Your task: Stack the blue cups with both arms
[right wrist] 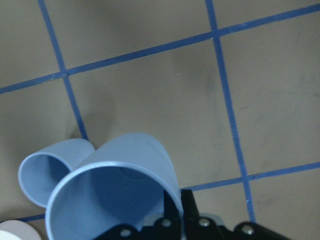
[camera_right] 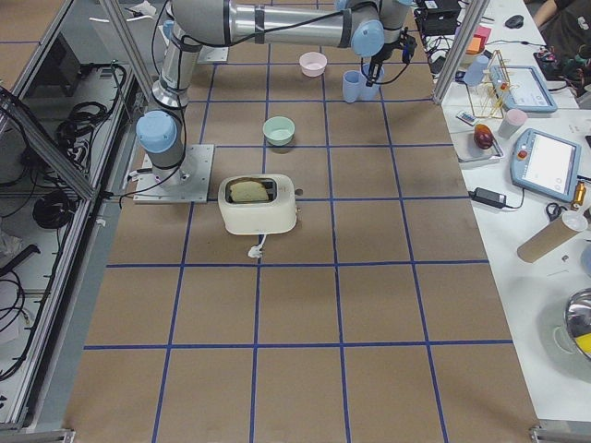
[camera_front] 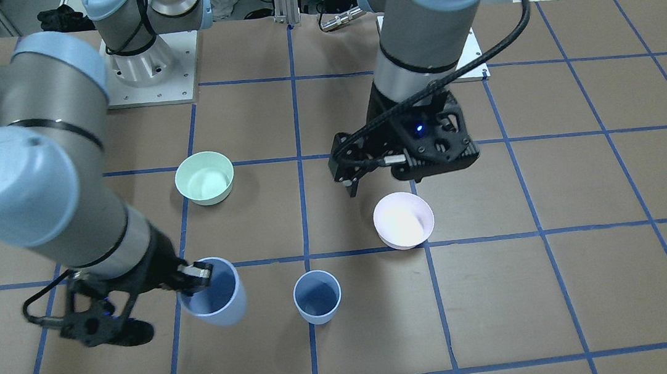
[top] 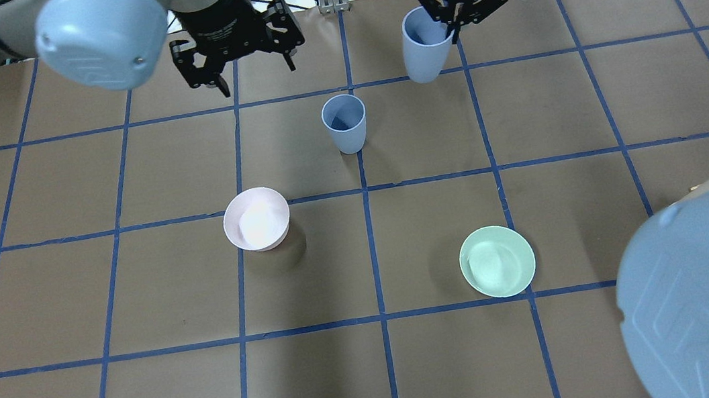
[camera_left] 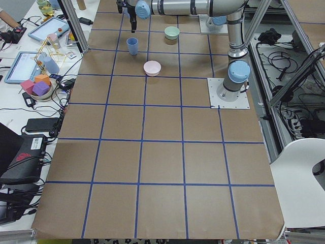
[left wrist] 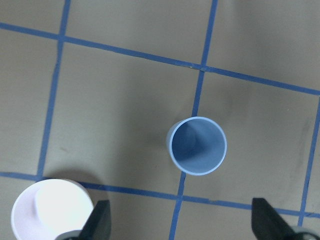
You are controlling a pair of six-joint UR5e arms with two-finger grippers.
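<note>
One blue cup stands upright on the table; it also shows in the overhead view and the left wrist view. My right gripper is shut on the rim of the other blue cup, with one finger inside it. It holds this cup tilted and off the table, beside the standing cup. The overhead view shows that gripper and the held cup. The right wrist view shows the held cup with the standing cup behind it. My left gripper is open and empty, above the table near the standing cup.
A pale pink bowl sits just below the left gripper's side. A mint-green bowl sits nearer the robot on the right arm's side. A white toaster stands near the right arm's base. Cluttered benches lie beyond the table's far edge.
</note>
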